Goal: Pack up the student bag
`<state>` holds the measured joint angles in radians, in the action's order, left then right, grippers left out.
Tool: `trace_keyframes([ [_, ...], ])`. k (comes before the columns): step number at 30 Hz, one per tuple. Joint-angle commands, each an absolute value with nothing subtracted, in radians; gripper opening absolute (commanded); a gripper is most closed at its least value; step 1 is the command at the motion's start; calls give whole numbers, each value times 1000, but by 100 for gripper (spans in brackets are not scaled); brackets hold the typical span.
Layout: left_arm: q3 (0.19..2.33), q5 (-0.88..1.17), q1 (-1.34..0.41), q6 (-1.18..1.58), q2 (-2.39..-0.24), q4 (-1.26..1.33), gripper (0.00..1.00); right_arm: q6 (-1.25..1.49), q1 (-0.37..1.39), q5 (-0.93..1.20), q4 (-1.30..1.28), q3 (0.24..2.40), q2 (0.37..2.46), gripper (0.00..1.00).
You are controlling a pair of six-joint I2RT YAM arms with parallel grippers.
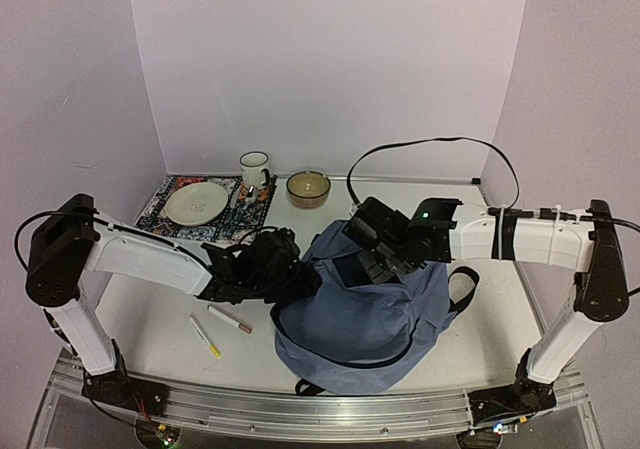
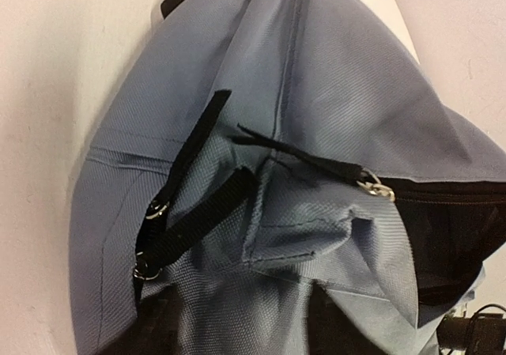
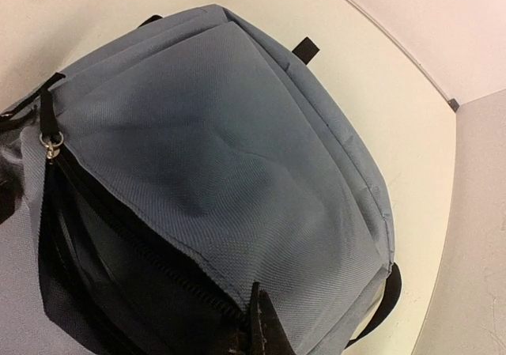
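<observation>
The grey-blue student bag [image 1: 365, 319] lies in the middle of the table with its main zip open and a dark inside showing. My left gripper [image 1: 298, 277] is at the bag's left upper edge; in the left wrist view its dark fingers [image 2: 158, 327] stand open over the bag fabric. My right gripper [image 1: 378, 259] is at the bag's top. In the right wrist view it [image 3: 265, 335] is shut on the fabric lip of the open zip and holds it up from the bag [image 3: 237, 149].
A white-and-pink marker [image 1: 230, 319] and a yellow-tipped marker [image 1: 206, 336] lie on the table left of the bag. At the back left a patterned mat [image 1: 160, 209] holds a plate [image 1: 197, 204] and a mug [image 1: 254, 171]. A bowl [image 1: 308, 188] stands beside them.
</observation>
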<state>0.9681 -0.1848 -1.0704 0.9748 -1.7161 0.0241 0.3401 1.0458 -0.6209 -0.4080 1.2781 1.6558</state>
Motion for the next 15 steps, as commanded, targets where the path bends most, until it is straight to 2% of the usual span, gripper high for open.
trace_keyframes([
  [1,1009,-221,-1063,928,-1607,-43,65,361,1051,-704,-431,1332,1631,0],
  [8,939,-282,-1063,1010,-1437,-162,83,389,1073,-739,-414,1351,1637,0],
  [12,891,-347,-1056,1075,-1393,-283,88,385,1075,-734,-397,1354,1656,0],
  [15,858,-352,-1035,1115,-1386,-356,88,386,1080,-730,-393,1358,1670,0],
])
